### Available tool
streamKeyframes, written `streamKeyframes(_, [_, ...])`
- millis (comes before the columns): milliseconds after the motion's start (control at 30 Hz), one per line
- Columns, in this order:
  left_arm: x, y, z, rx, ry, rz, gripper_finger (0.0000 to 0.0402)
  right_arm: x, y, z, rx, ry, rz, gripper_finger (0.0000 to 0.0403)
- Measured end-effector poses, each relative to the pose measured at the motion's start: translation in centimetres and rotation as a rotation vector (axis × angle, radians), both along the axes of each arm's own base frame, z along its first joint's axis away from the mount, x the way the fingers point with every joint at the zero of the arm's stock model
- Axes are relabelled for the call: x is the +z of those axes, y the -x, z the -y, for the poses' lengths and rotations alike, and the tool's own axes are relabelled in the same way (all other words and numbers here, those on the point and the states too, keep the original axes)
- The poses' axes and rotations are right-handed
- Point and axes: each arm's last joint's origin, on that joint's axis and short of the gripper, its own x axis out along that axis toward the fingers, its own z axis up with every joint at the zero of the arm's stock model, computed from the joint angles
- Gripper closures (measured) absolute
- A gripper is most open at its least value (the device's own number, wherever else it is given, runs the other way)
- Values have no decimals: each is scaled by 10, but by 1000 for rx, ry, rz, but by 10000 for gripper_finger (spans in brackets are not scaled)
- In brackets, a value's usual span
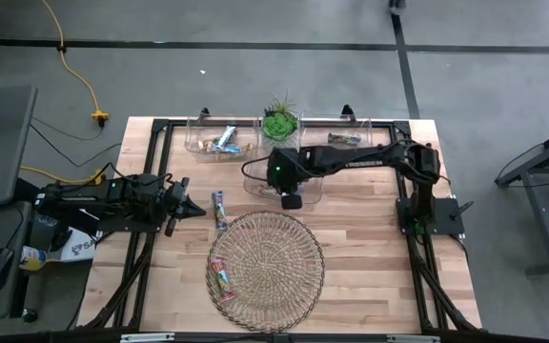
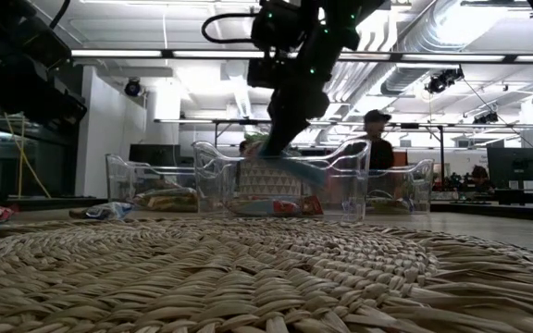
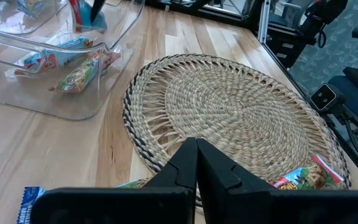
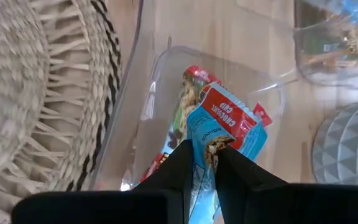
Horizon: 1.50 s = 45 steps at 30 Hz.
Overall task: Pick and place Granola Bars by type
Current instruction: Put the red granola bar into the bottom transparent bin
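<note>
Right end effector [image 4: 204, 163] pinching blue granola bar [image 4: 219, 134], above middle clear bin [image 4: 154, 93]

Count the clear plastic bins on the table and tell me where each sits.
3. One bin at the table's back left, one at the back right, one nearer the middle, under the right gripper. None looks hidden.

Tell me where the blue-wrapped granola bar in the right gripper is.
The blue-wrapped granola bar hangs pinched in the right gripper, above the clear plastic middle bin, behind the round woven wicker tray.
</note>
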Motion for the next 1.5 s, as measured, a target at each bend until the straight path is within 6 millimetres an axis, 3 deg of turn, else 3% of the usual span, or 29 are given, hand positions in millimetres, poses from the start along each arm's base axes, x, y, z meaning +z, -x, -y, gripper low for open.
streamKeyframes(300, [0, 0, 0, 0, 0, 0, 401, -12, -1, 2, -3, 13, 57, 354])
streamKeyframes(800, [0, 0, 0, 0, 0, 0, 401, -10, -4, 5, -32, -5, 100, 260])
streamKeyframes(967, [0, 0, 0, 0, 0, 0, 401, 10, -13, 6, -54, -9, 170, 243])
streamKeyframes(1167, [0, 0, 0, 0, 0, 0, 401, 50, -26, 3, -140, -96, 311, 236])
streamKeyframes(1500, [0, 0, 0, 0, 0, 0, 401, 130, -44, -32, -94, -268, 612, 235])
